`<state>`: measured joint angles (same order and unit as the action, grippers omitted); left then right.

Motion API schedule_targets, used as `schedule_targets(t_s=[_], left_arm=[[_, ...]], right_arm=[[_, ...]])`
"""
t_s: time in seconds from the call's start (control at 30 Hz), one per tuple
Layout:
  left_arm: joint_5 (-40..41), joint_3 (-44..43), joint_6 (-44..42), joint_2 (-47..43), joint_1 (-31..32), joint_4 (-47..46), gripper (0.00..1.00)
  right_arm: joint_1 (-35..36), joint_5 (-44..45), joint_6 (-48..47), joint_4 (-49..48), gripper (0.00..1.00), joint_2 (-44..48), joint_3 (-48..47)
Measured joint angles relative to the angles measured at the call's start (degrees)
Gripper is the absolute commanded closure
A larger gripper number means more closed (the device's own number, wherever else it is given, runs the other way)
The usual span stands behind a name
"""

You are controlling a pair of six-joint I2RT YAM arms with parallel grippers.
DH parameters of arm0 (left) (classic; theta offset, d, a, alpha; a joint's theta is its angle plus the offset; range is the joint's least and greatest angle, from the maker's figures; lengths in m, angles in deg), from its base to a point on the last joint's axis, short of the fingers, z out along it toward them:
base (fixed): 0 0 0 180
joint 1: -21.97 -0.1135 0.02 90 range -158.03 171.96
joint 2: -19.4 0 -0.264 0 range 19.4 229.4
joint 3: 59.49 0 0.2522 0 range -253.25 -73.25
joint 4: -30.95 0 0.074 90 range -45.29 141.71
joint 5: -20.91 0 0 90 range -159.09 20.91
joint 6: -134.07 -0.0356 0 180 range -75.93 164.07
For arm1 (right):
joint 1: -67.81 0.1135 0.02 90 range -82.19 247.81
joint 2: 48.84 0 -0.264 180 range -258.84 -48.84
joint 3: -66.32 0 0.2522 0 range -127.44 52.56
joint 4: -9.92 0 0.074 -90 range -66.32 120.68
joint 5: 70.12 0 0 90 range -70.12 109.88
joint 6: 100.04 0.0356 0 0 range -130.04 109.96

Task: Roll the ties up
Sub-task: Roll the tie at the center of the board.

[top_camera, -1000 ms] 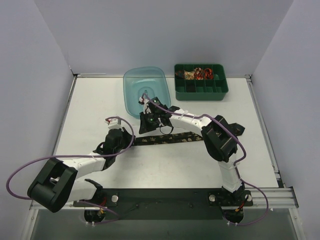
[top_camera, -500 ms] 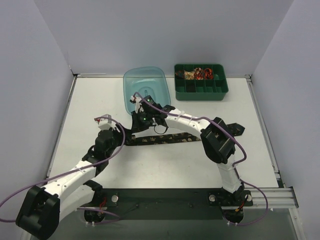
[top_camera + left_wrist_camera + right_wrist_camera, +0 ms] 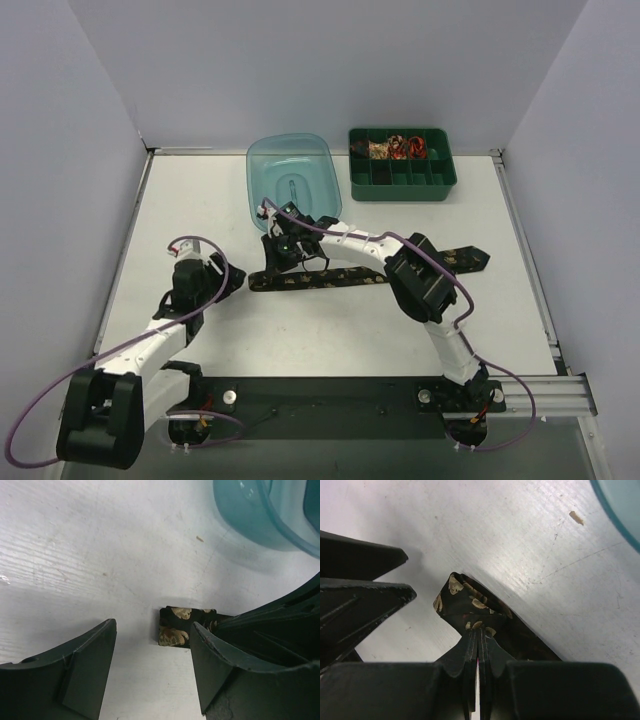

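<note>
Top view: long black fabric necktie w/ gold floral pattern lies flat across middle of white table; R gripper sits at its left end; L gripper just left of that end; teal plastic bowl behind; green compartment tray at back holds small red & beige fabric coils.

L wrist: L gripper jaws wide apart, holding nothing; necktie end on table just ahead.

R wrist: R gripper pinched tight on folded necktie end.
</note>
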<state>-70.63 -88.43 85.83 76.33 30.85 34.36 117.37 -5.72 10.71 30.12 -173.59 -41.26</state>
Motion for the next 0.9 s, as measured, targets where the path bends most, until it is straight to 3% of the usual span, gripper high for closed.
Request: schedule_targets(t_s=[0.5, 0.9], left_arm=[[-9.7, 0.3, 1.7, 13.6, -0.4, -11.2, 0.31], [-12.0, 0.3, 3.2, 20.2, 1.4, -19.8, 0.40]], right_arm=[[0.0, 2.4, -1.3, 0.5, 1.00, -0.2, 0.0], [0.3, 3.0, -1.2, 0.5, 1.00, -0.8, 0.8]])
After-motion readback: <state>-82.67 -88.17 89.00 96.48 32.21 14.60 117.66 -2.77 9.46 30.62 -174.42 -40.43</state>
